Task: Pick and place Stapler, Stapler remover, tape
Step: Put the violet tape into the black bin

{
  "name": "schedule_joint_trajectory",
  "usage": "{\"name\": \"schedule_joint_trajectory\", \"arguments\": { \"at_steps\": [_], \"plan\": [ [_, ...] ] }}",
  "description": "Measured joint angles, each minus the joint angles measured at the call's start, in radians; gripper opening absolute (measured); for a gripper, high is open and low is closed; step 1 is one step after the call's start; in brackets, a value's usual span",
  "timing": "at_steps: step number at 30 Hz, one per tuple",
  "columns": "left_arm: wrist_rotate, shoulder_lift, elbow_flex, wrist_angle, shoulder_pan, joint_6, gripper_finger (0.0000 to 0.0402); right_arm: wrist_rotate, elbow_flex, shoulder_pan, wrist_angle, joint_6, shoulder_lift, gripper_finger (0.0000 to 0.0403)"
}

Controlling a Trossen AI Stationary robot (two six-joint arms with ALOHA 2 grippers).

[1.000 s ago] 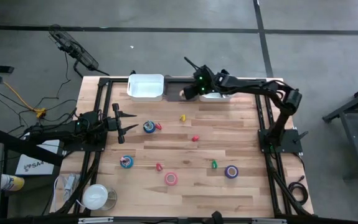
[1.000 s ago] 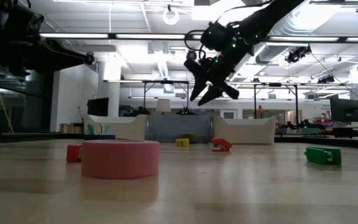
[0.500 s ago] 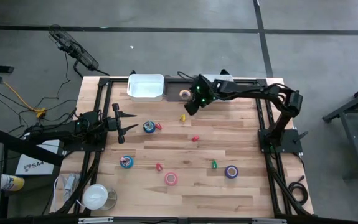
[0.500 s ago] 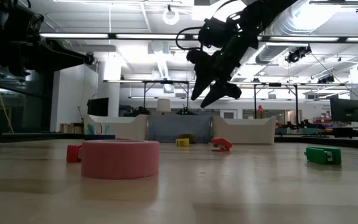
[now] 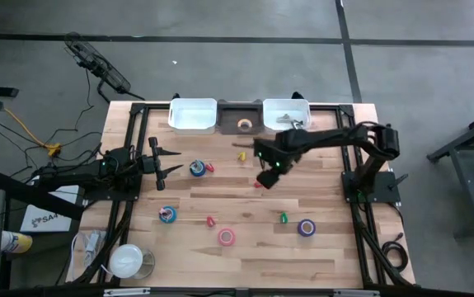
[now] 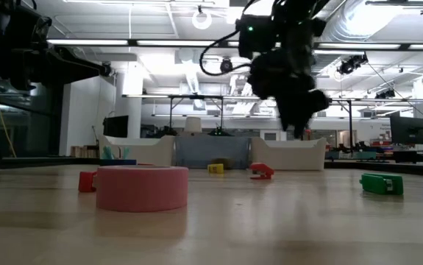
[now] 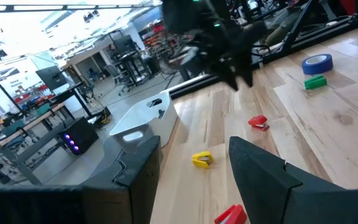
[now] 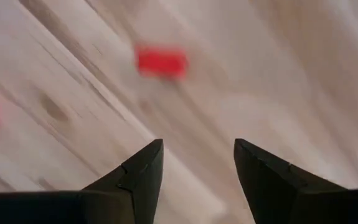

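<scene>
My right gripper (image 5: pixel 264 178) hangs open over the middle of the table, pointing down, with nothing between its fingers (image 8: pixel 197 163). A small red piece (image 8: pixel 160 62) lies on the wood just ahead of it (image 5: pixel 258 184). Which of the small red, yellow and green pieces are the stapler and stapler remover, I cannot tell. Tape rolls lie flat on the table: blue (image 5: pixel 197 168), teal (image 5: pixel 167 214), pink (image 5: pixel 227 238), purple (image 5: pixel 306 228). A tan roll (image 5: pixel 244 124) sits in the grey bin. My left gripper (image 5: pixel 171 162) waits open at the left edge.
Two white bins (image 5: pixel 193 115) (image 5: pixel 286 113) flank the grey bin along the far edge. Loose pieces lie on the table: yellow (image 5: pixel 241 155), red (image 5: pixel 210 167) (image 5: pixel 211 221), green (image 5: pixel 283 218). Bare wood lies along the near edge.
My right gripper has swung from above the far bins toward the table's middle and near side. It has tipped from a slant to pointing almost straight down. It now hangs above the small red piece. Nothing on the table has moved.
</scene>
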Motion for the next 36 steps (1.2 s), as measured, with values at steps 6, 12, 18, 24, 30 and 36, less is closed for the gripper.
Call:
{"name": "schedule_joint_trajectory", "arguments": {
  "at_steps": [6, 12, 18, 24, 30, 36],
  "plan": [
    [0.0, 0.0, 0.0, 0.0, 0.0, 0.0, 0.0186, 0.069, 0.0, 0.14, -0.188, 0.189, 0.0, 0.0188],
    [0.0, 0.0, 0.0, 0.0, 0.0, 0.0, 0.0186, 0.092, 0.0, 0.291, -0.254, 0.286, 0.0, 0.0188],
    [0.0, 0.0, 0.0, 0.0, 0.0, 0.0, 0.0186, 0.198, 0.0, 0.428, -0.258, 0.314, 0.0, 0.0188],
    [0.0, 0.0, 0.0, 0.0, 0.0, 0.0, 0.0186, 0.276, 0.0, 0.539, -0.258, 0.305, 0.0, 0.0188],
    [0.0, 0.0, 0.0, 0.0, 0.0, 0.0, 0.0186, 0.28, 0.001, 0.631, -0.296, 0.189, 0.0, 0.0188],
    [0.0, 0.0, 0.0, 0.0, 0.0, 0.0, 0.0186, 0.322, 0.001, 0.709, -0.316, 0.111, 0.0, 0.0188]
  ]
}}
